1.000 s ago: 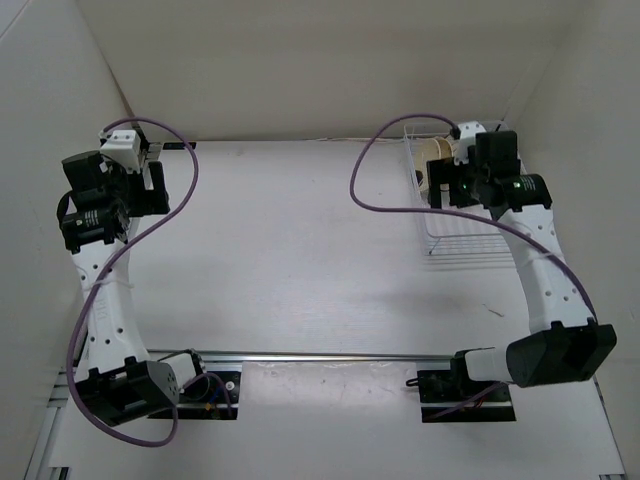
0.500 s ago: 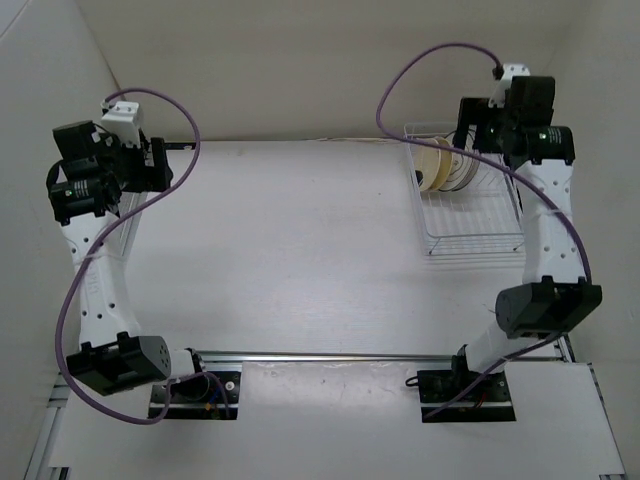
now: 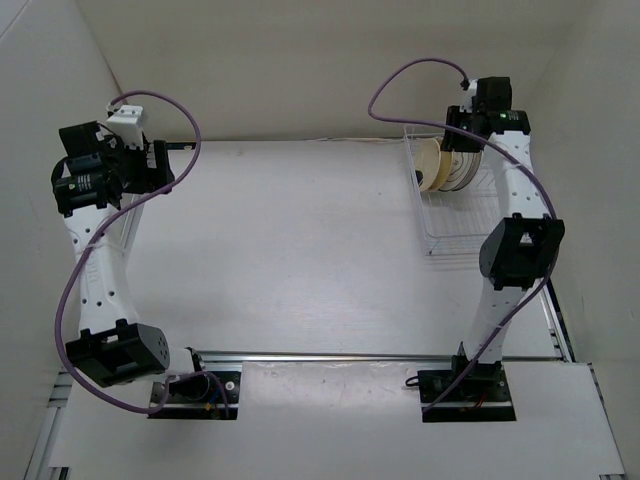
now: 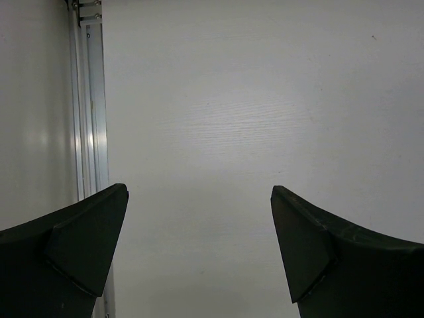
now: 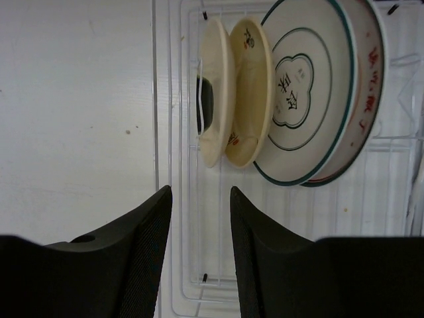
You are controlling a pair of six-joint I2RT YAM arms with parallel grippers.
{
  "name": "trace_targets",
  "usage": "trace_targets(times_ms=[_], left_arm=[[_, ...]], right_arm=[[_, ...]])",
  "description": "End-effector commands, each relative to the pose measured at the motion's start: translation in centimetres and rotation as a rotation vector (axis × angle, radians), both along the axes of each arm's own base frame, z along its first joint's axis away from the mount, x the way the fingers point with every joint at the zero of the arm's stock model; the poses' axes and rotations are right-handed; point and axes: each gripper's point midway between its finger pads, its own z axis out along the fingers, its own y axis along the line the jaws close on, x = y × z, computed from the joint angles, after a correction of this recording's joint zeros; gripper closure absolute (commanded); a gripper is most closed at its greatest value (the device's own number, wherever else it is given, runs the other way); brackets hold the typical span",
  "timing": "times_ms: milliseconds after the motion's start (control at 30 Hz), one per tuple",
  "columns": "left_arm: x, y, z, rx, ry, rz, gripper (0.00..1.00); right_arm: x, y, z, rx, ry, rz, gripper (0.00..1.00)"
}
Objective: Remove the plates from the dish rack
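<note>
Several plates stand on edge in the white wire dish rack [image 5: 175,132]: a plain cream one [image 5: 215,93], a cream one with small marks [image 5: 250,86], a white one with dark rings [image 5: 308,93] and a red-marked one [image 5: 372,79] behind it. From above, the plates [image 3: 440,165] sit at the far end of the dish rack [image 3: 470,250]. My right gripper [image 5: 201,199] hangs above the rack, short of the plates, its jaws narrowly apart and empty; the top view shows the right gripper [image 3: 462,140] high over the rack's back. My left gripper [image 4: 199,199] is wide open over bare table, at the far left [image 3: 158,168].
White walls close in the table on the left, back and right, near both raised arms. An aluminium rail [image 4: 89,99] runs along the left table edge below my left gripper. Another rail [image 3: 330,355] crosses near the arm bases.
My right arm has moved toward the plates and now stands upright over the rack's far end, holding nothing. The plates stay in the rack. The left arm barely shifted.
</note>
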Motion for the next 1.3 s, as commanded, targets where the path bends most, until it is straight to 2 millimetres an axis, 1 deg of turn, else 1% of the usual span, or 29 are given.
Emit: trace_targets(times_ms=[0, 33, 67, 133, 167, 233, 267, 300, 400, 467, 500, 533, 567, 633, 667, 700, 733, 767, 800, 867, 900, 967, 1033, 1100, 1133, 1233, 1267], left_arm=[[-0.7, -0.3, 1.1, 0.008, -0.037, -0.002, 0.00], [-0.7, -0.3, 1.1, 0.008, -0.037, -0.002, 0.00], [-0.7, -0.1, 0.7, 0.011, -0.027, 0.007, 0.00], [-0.9, -0.2, 1.0, 0.013, -0.036, 0.007, 0.00], [-1.0, 0.0, 0.7, 0.024, -0.026, 0.011, 0.00], [-1.0, 0.0, 0.7, 0.024, -0.026, 0.011, 0.00], [-1.0, 0.0, 0.7, 0.024, -0.026, 0.011, 0.00], [-1.0, 0.0, 0.7, 0.024, -0.026, 0.011, 0.00], [-1.0, 0.2, 0.6, 0.029, -0.025, 0.019, 0.00], [-1.0, 0.2, 0.6, 0.029, -0.025, 0.019, 0.00], [-1.0, 0.3, 0.3, 0.031, -0.014, 0.027, 0.00], [-1.0, 0.3, 0.2, 0.031, -0.014, 0.027, 0.00], [-1.4, 0.2, 0.4, 0.031, -0.014, 0.027, 0.00], [-1.4, 0.4, 0.4, 0.044, -0.013, 0.030, 0.00], [-1.4, 0.4, 0.0, 0.042, -0.004, 0.029, 0.00], [-1.4, 0.4, 0.0, 0.042, -0.004, 0.029, 0.00], [-1.4, 0.4, 0.0, 0.042, -0.004, 0.029, 0.00], [-1.6, 0.5, 0.3, 0.049, -0.012, 0.037, 0.00], [-1.6, 0.5, 0.3, 0.049, -0.012, 0.037, 0.00], [-1.6, 0.5, 0.3, 0.049, -0.012, 0.037, 0.00], [-1.7, 0.7, 0.3, 0.054, -0.010, 0.045, 0.00], [-1.7, 0.7, 0.3, 0.054, -0.010, 0.045, 0.00], [-1.7, 0.8, 0.3, 0.058, -0.009, 0.053, 0.00], [-2.0, 0.7, 0.4, 0.058, -0.009, 0.053, 0.00], [-2.0, 0.8, 0.4, 0.066, -0.009, 0.048, 0.00], [-2.1, 1.1, 0.4, 0.076, -0.006, 0.063, 0.00], [-2.3, 1.0, 0.7, 0.078, -0.015, 0.064, 0.00]], right_arm=[[1.5, 0.5, 1.8, 0.027, -0.064, 0.042, 0.55], [1.8, 0.5, 1.5, 0.027, -0.060, 0.042, 0.55], [2.2, 0.4, 0.6, 0.020, -0.046, 0.049, 0.55], [2.8, 0.4, 0.4, 0.020, -0.049, 0.049, 0.55], [3.1, 0.4, -0.7, 0.020, -0.029, 0.049, 0.55], [3.5, 0.4, -0.7, 0.020, -0.034, 0.049, 0.55], [3.8, 0.2, -1.7, 0.008, -0.017, 0.048, 0.55], [3.9, 0.2, -1.3, 0.008, -0.027, 0.048, 0.55], [4.4, -0.1, -3.0, -0.008, -0.001, 0.046, 0.55], [4.7, -0.3, -3.4, -0.017, 0.002, 0.036, 0.55], [4.8, -0.3, -4.0, -0.023, 0.013, 0.042, 0.55], [5.2, -0.5, -4.2, -0.030, 0.006, 0.035, 0.55], [5.3, -0.5, -4.2, -0.030, 0.006, 0.035, 0.55], [5.6, -0.7, -5.2, -0.037, 0.022, 0.028, 0.55], [5.7, -0.7, -4.8, -0.037, 0.013, 0.028, 0.56], [5.8, -0.9, -5.4, -0.043, 0.023, 0.021, 0.56], [6.2, -0.9, -5.5, -0.043, 0.014, 0.021, 0.56], [6.2, -0.9, -5.5, -0.043, 0.014, 0.021, 0.56], [6.3, -0.9, -6.0, -0.043, 0.023, 0.021, 0.56], [6.5, -1.1, -6.1, -0.056, 0.021, 0.021, 0.56], [6.6, -1.1, -6.8, -0.056, 0.033, 0.021, 0.56], [6.9, -1.1, -6.9, -0.056, 0.026, 0.021, 0.56], [7.2, -1.1, -8.1, -0.062, 0.041, 0.028, 0.56], [7.4, -1.3, -8.4, -0.069, 0.045, 0.021, 0.56], [7.5, -0.7, -9.1, -0.069, 0.055, 0.031, 0.56], [7.9, -0.9, -9.4, -0.077, 0.054, 0.022, 0.63], [8.0, -0.6, -9.3, -0.085, 0.045, 0.023, 0.65]])
